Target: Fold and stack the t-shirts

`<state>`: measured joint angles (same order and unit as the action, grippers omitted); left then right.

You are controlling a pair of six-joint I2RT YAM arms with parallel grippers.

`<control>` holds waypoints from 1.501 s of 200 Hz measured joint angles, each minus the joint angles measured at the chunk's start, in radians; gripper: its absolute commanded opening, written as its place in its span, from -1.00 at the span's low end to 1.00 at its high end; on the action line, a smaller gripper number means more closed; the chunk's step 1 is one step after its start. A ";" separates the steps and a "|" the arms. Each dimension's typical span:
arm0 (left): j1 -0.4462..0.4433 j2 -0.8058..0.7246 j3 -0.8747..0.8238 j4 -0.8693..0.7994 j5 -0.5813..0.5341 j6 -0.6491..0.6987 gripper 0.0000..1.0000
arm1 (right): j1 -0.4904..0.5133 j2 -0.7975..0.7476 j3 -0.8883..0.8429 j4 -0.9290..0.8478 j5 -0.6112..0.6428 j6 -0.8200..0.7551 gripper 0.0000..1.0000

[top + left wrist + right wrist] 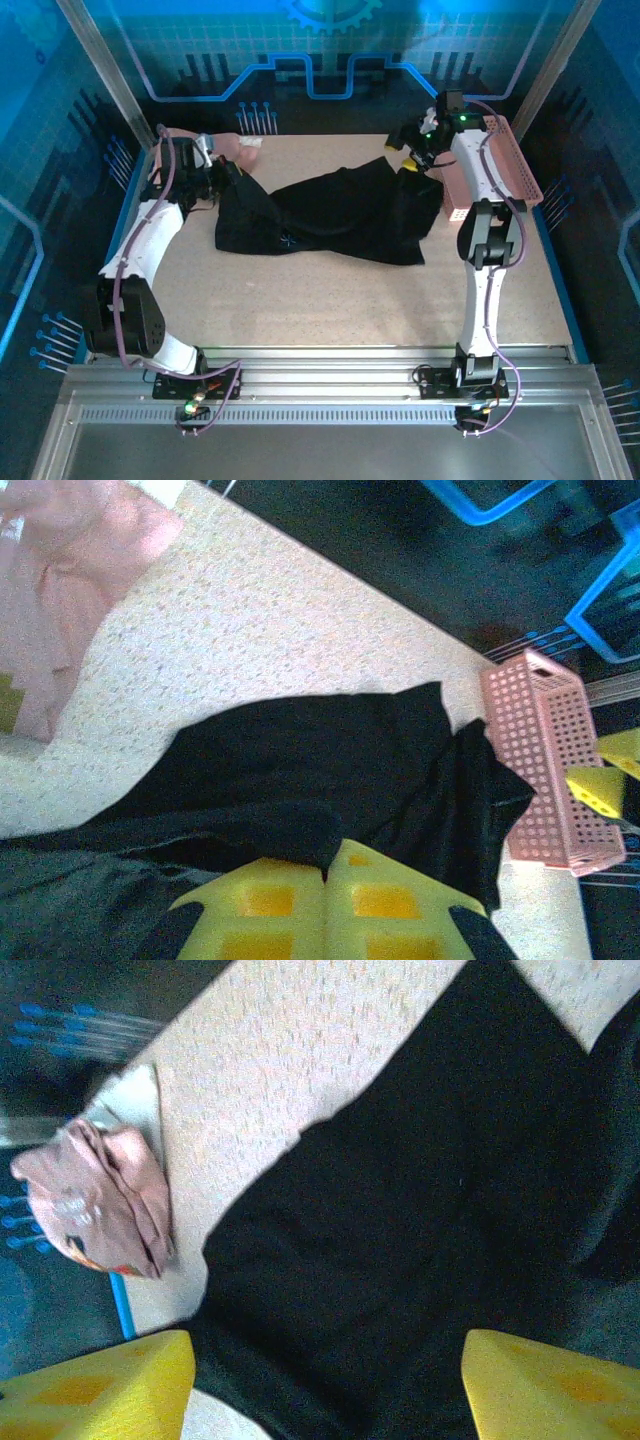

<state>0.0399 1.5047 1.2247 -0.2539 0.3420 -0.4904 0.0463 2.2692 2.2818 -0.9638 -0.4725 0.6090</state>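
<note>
Between left gripper (327, 870) and right gripper (328, 1365) lies the black t-shirt (340, 215).

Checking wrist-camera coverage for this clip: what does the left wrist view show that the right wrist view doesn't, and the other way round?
Left wrist, not right: the pink mesh basket beside the black t-shirt, and the left gripper shut on that shirt's edge. Right wrist, not left: the print on the pink t-shirt. Both: the open right gripper, the black t-shirt, the pink t-shirt and the speckled table.
</note>
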 measured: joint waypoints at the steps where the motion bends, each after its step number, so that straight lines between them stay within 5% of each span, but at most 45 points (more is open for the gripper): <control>1: 0.000 0.000 -0.002 0.001 0.000 0.000 -1.00 | 0.003 -0.008 -0.008 -0.002 0.003 -0.003 0.49; 19: -0.002 -0.006 -0.053 0.021 -0.005 0.000 -1.00 | 0.027 -0.168 -0.176 -0.020 0.040 -0.047 0.49; 59: -0.004 -0.071 -0.225 0.040 -0.005 -0.001 -1.00 | 0.023 -0.774 -0.804 -0.023 0.074 -0.050 0.40; 78: -0.004 -0.108 -0.289 0.043 -0.004 -0.006 -1.00 | -0.007 -0.897 -1.040 0.016 0.053 -0.017 0.34; 120: -0.004 -0.154 -0.355 0.058 0.007 -0.008 -1.00 | -0.082 -0.710 -1.262 0.161 0.047 0.037 0.18; 266: -0.004 -0.203 -0.379 0.053 0.014 -0.003 -1.00 | -0.113 -0.542 -1.306 0.360 0.110 0.137 0.03; 283: -0.004 -0.203 -0.379 0.053 0.014 -0.003 -1.00 | -0.113 -0.528 -1.309 0.369 0.114 0.154 -0.09; 300: -0.004 -0.203 -0.379 0.053 0.014 -0.003 -1.00 | -0.113 -0.512 -1.292 0.345 0.130 0.166 -0.45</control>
<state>0.0360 1.3022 0.8459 -0.2005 0.3557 -0.4934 -0.0666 1.7576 0.9901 -0.6189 -0.3428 0.7753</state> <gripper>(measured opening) 0.053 0.385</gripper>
